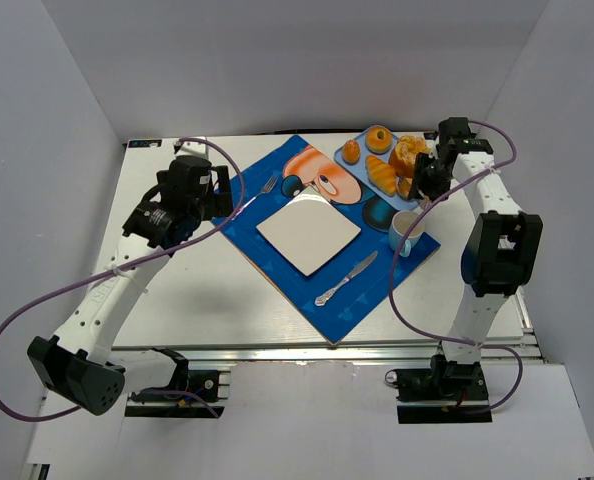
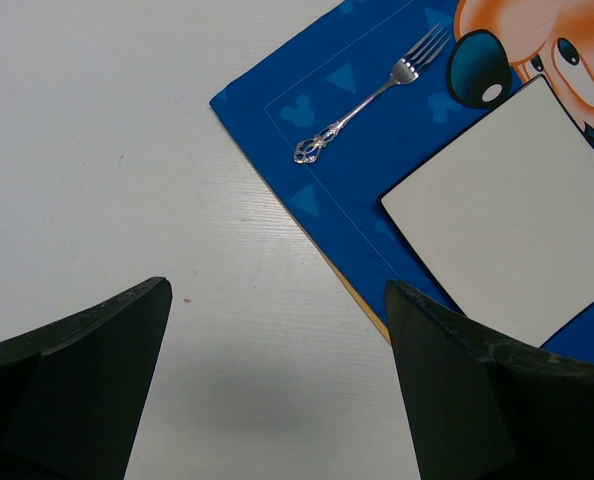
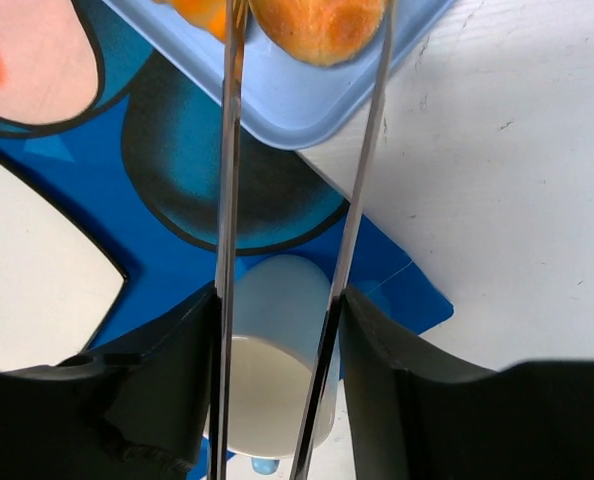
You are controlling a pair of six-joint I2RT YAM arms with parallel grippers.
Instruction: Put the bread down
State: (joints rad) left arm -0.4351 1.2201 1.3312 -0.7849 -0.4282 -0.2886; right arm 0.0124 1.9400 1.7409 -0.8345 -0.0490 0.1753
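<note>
While the right pincer (image 1: 427, 175) clamps a pair of thin metal tongs (image 3: 227, 200), the bread (image 3: 317, 25) sits straight ahead of it. It is bracketed by the two tong blades at their far ends and lies in the corner of the light blue tray (image 3: 277, 110) closest to the pincer. The blades are against or just beside the bun's sides; can't tell if the squeeze is firm or if the bun is off the tray. Bun is round, so no long axis to line up. Another orange pastry (image 3: 197, 10) sits just outside the left blade. The mug (image 3: 267, 350) is under the pincer's fingers, back from the bread. The white plate (image 3: 37, 270) lies off to this pincer's left. The left pincer (image 2: 277, 290) is wide open, holding nothing, over bare bench (image 2: 97, 150). A fork (image 2: 367, 100) is ahead of it and the bread is well apart from it. The right arm is clearly nearer.
</note>
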